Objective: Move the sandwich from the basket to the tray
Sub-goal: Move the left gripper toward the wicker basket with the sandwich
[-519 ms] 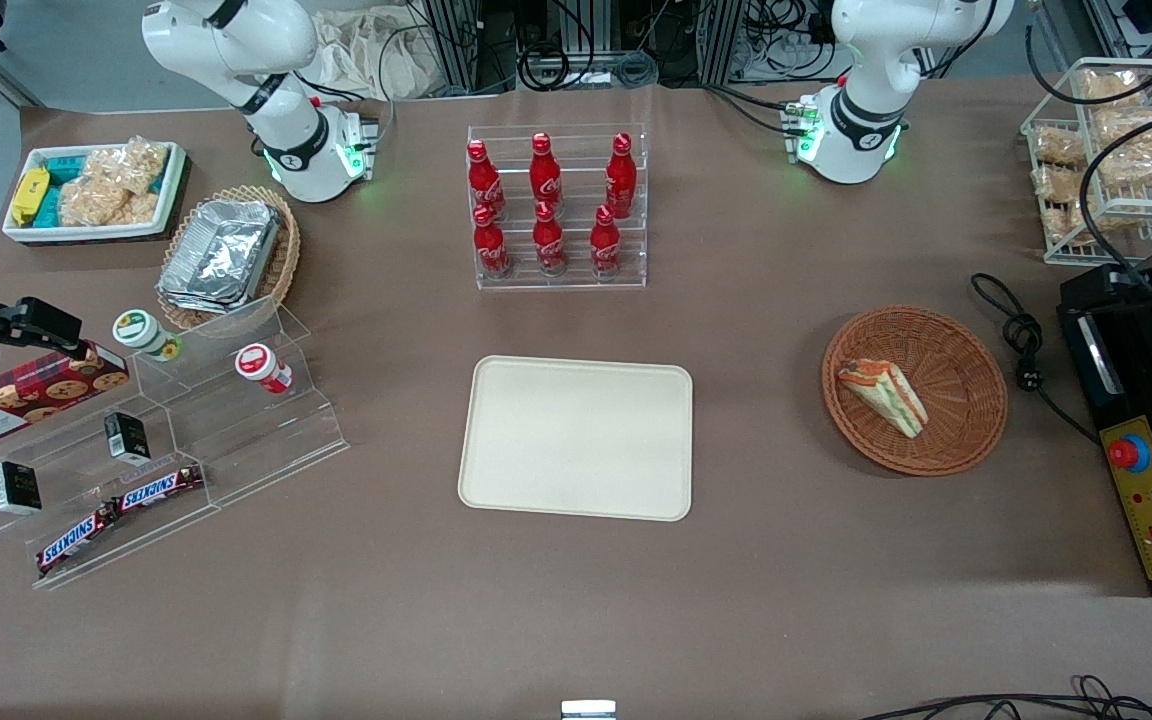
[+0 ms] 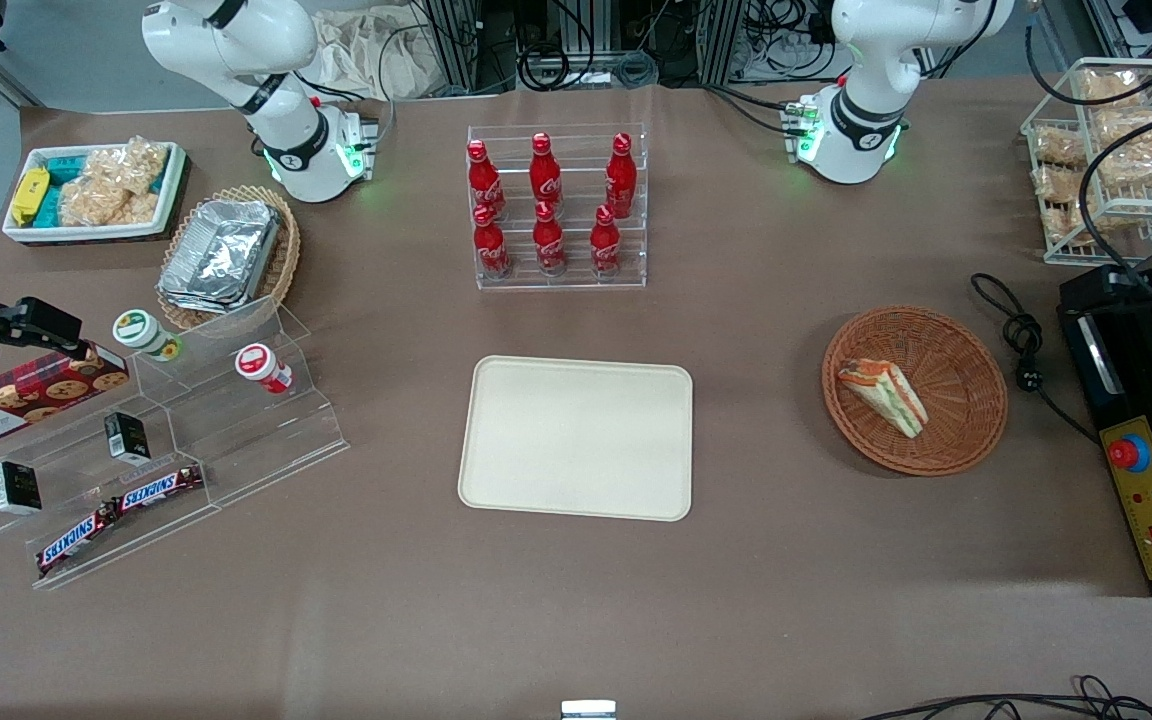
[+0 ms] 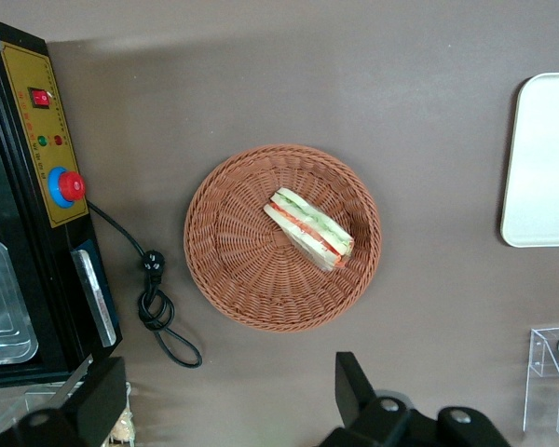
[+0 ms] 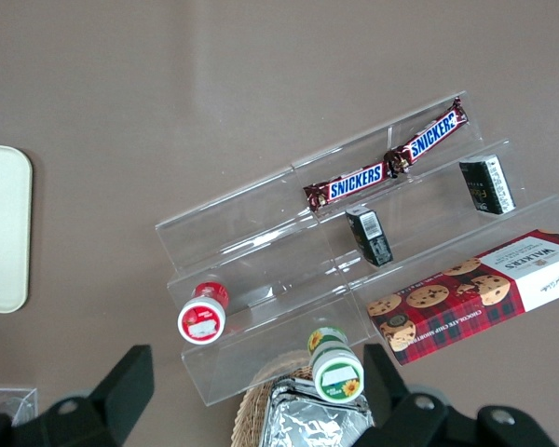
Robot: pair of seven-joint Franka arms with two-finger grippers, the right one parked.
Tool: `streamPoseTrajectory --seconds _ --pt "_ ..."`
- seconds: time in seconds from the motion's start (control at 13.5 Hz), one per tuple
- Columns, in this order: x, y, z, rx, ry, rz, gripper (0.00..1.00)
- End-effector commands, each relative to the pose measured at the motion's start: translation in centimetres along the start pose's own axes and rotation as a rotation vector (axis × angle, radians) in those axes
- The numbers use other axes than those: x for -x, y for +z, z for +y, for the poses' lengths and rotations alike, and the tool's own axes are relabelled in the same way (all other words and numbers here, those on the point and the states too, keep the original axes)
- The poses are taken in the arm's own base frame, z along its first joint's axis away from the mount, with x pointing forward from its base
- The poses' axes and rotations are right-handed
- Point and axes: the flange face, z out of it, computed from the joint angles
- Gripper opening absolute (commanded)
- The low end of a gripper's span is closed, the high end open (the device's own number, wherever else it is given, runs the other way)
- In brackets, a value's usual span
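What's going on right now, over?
Gripper open, high above basket. Sandwich lies in basket, untouched. Tray bare. Nothing in the way.

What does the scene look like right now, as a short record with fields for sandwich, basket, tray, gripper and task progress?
sandwich: triangular wrapped wedge of white bread with orange and green filling, lying in the basket, untouched
basket: round reddish-brown wicker basket, toward the working arm's end of the table
tray: flat cream rectangular plastic tray, nothing on it, nearer the front camera than the red bottle rack
gripper: left gripper, fingers open, high above the basket, holding nothing
progress: pick not yet begun
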Motion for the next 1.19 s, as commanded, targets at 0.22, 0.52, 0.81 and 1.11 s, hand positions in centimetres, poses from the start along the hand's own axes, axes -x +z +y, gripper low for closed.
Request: streamPoseTrajectory --seconds 0.22,0.52,0.81,1.11 --pt "0.4 0.4 -0.3 -0.006 -0.031 -0.040 0.99" --pt "0.6 3.8 -0.6 0.009 -0.045 -0.091 0.99" --pt "0.5 10.2 0.0 0.016 -0.124 -0.076 0.99" --pt "0.0 16.7 1.5 0.020 -0.194 -0.092 0.99"
